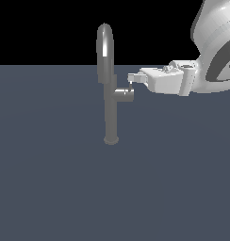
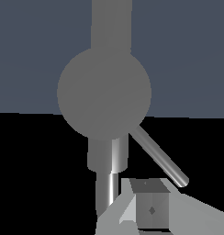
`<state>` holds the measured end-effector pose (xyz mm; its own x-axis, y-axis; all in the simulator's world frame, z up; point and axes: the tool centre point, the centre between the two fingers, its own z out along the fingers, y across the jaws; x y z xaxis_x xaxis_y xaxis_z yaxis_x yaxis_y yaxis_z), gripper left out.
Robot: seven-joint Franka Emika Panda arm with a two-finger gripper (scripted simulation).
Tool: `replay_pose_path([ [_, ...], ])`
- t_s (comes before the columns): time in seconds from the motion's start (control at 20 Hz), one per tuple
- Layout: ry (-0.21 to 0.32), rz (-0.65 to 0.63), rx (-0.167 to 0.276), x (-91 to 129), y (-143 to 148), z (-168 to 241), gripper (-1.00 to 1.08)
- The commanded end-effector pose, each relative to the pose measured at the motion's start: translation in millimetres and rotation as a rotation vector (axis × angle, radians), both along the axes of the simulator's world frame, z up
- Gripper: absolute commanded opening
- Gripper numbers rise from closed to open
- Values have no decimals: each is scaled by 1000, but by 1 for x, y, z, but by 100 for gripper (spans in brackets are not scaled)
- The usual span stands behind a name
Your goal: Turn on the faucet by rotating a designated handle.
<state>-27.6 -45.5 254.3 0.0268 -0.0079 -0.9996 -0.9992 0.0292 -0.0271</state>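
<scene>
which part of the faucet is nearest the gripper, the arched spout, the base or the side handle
The handle, the short stub jutting sideways from the faucet column: the gripper sits right at its end.

Simulated scene: flat slate floor [image 1: 51,188], black void, rendered faucet [image 1: 109,84].

Both renders are evenly and rather dimly lit, with flat simulator shading and no cast shadows on the slate-blue table [image 1: 51,188]. In the exterior view the upper band of the frame is pure black. A soft bright streak runs down the arch of the faucet [image 1: 108,84], suggesting light from the front. The white hand [image 1: 131,81] at right centre is the brightest area, smoothly graded, without blown-out glare. In the wrist view, a narrow highlight runs along the faucet column near lower centre, and the thin lever shows a pale sheen. Edges are slightly soft and low in resolution; no lens distortion shows.
</scene>
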Motion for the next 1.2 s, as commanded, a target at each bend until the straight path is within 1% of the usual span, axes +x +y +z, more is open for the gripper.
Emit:
replay_pose_path([
  [0.0,18,6,7,-15,0,-10,-100],
  [0.1,19,7,7,-19,0,-12,-100],
  [0.15,1,5,3,-11,0,-3,-100],
  [0.5,18,7,7,-36,1,-39,-100],
  [0.55,18,7,7,-36,1,-39,-100],
  [0.6,-14,8,4,-26,1,-21,-100],
  [1.0,20,8,8,-37,1,-74,-100],
  [1.05,20,8,8,-37,1,-74,-100],
  [1.1,-22,12,8,-29,1,-49,-100],
  [1.15,-18,12,8,-28,1,-54,-100],
])
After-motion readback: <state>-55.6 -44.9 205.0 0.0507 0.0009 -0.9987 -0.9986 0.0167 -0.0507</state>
